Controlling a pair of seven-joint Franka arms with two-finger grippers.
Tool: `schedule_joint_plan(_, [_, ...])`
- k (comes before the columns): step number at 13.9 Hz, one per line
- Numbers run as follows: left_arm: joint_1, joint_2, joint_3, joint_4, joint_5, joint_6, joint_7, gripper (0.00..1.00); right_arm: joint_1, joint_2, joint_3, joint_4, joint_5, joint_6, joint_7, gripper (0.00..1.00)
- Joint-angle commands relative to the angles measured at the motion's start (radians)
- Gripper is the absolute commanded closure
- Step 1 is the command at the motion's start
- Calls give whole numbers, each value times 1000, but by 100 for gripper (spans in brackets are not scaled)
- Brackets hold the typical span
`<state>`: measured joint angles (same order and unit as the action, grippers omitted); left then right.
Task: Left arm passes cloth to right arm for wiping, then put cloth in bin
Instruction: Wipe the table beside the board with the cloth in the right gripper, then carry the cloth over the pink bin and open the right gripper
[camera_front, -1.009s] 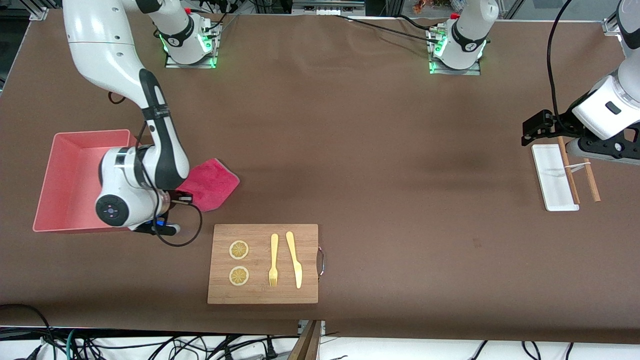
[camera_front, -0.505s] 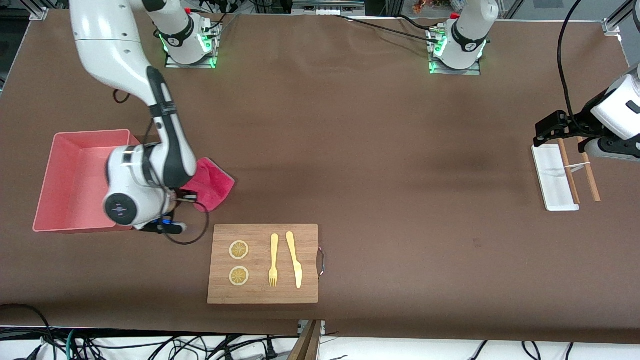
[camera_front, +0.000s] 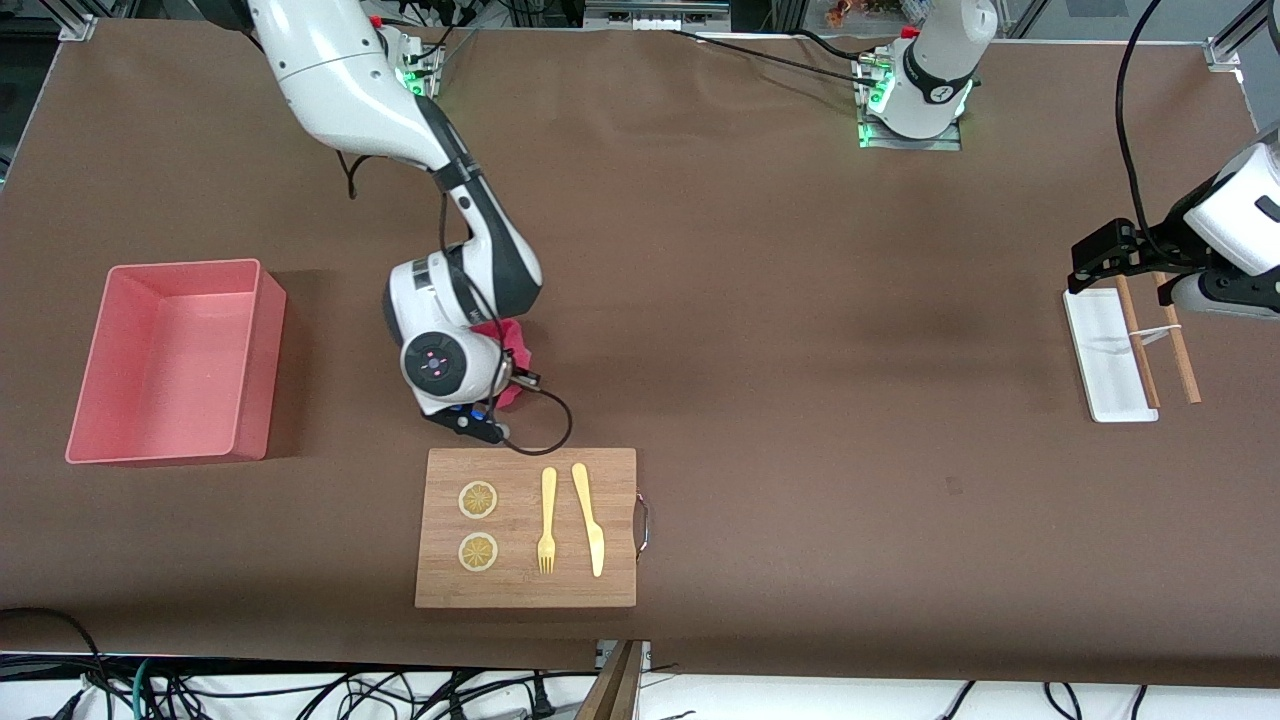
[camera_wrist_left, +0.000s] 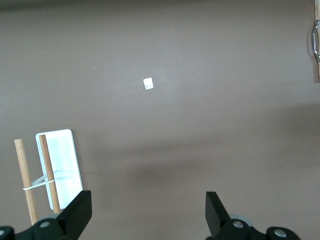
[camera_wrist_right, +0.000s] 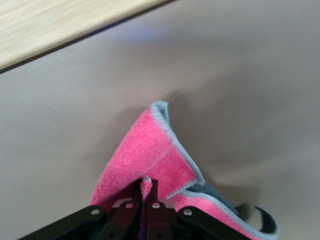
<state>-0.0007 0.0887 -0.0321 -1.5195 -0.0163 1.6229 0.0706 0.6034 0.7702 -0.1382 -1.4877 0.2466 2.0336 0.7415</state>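
My right gripper (camera_wrist_right: 145, 182) is shut on a fold of the crimson-pink cloth (camera_wrist_right: 150, 150). In the front view the cloth (camera_front: 517, 340) is bunched under the right wrist, low over the brown table cover, close to the wooden board's edge that lies farther from the camera. The right gripper's fingers are hidden under the wrist in that view. The salmon-pink bin (camera_front: 258, 350) stands empty toward the right arm's end of the table, apart from the cloth. My left gripper (camera_front: 1095, 262) (camera_wrist_left: 148, 205) is open with nothing between its fingers, and waits over the white tray.
A wooden board (camera_front: 525, 585) (camera_wrist_right: 60, 25) carries two lemon slices (camera_front: 478, 500), a yellow fork (camera_front: 547, 520) and a yellow knife (camera_front: 590, 520). A white tray (camera_front: 1105, 355) (camera_wrist_left: 62, 165) with two banded wooden sticks (camera_front: 1180, 350) (camera_wrist_left: 25, 185) lies at the left arm's end.
The right arm has swept the cloth away from beside the bin toward the table's middle, and the cloth has bunched up. The left arm drew back slightly toward its end of the table.
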Motion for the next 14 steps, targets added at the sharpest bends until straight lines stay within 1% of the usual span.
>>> schedule_joint_plan(1, [2,14,-8,35,32,-24,20,0,51,6,9,4,17,65,132,100])
schedule_joint_plan(2, [2,14,-6,35,32,-24,21,0,62,-2,9,9,13,66,143,100])
schedule_joint_plan(4, [7,14,0,35,30,-24,21,0,44,-22,0,68,4,9,127,100])
schedule_joint_plan(6, [8,14,0,35,30,-26,18,0,13,-23,-11,145,3,-128,53,100])
schedule_joint_plan(8, [5,14,-8,35,33,-26,17,0,-34,-61,-38,208,3,-282,-43,100])
schedule_joint_plan(11, [4,14,-8,35,35,-26,17,0,-140,-144,-87,222,5,-473,-316,100])
schedule_joint_plan(13, [4,14,-9,35,35,-26,17,0,-229,-187,-113,222,3,-567,-484,100])
schedule_joint_plan(14, [4,14,-9,33,36,-29,18,0,-259,-202,-138,222,-1,-613,-567,100])
